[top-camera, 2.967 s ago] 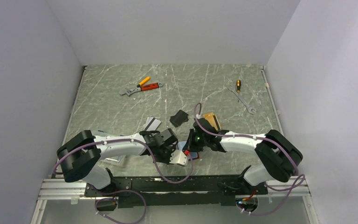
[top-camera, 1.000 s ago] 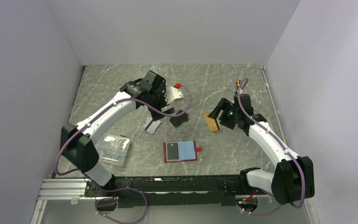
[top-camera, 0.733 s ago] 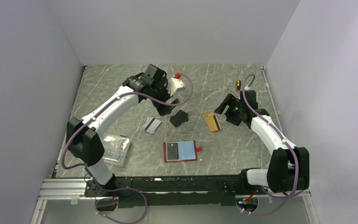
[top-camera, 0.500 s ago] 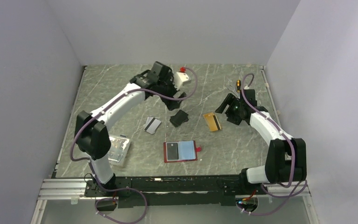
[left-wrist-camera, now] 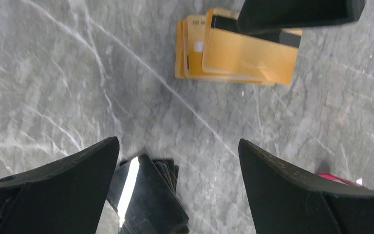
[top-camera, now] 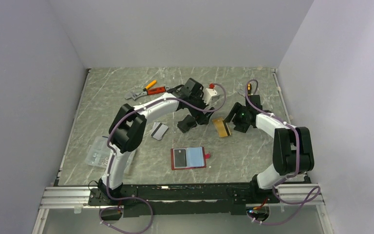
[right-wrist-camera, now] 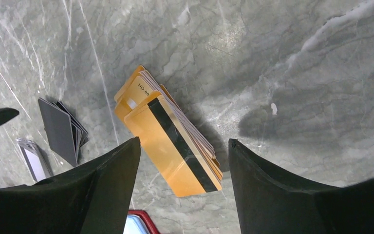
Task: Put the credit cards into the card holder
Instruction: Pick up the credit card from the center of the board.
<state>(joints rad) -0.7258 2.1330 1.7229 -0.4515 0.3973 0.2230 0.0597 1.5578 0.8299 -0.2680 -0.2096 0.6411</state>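
The right gripper [right-wrist-camera: 183, 142] hangs with its jaws parted over the stack of orange-gold credit cards [right-wrist-camera: 168, 141], one finger to either side of the stack and nothing clamped between them. Whether its fingertips touch the table [right-wrist-camera: 297, 63] cannot be told. The top card of that stack lies askew, dark stripe facing up. The left gripper [left-wrist-camera: 176, 144] is spread wide and holds nothing. The same orange stack lies just ahead of its fingertips, with one finger of the right gripper over the stack's far edge. A black stack of flat rectangles [left-wrist-camera: 146, 200] sits beneath the left gripper, close to one of its fingers. The two grippers are near each other, with the orange cards between them. A few silver-white credit cards [top-camera: 159, 130] lie beyond the black stack, on the side away from the right gripper. The card holder [top-camera: 189, 158] lies open and flat, bluish lining up, well back from both grippers toward the arm bases and touched by neither. A clear plastic box [top-camera: 97, 152] sits far off on the left gripper's side, and hand tools [top-camera: 146, 90] lie out past the left arm.
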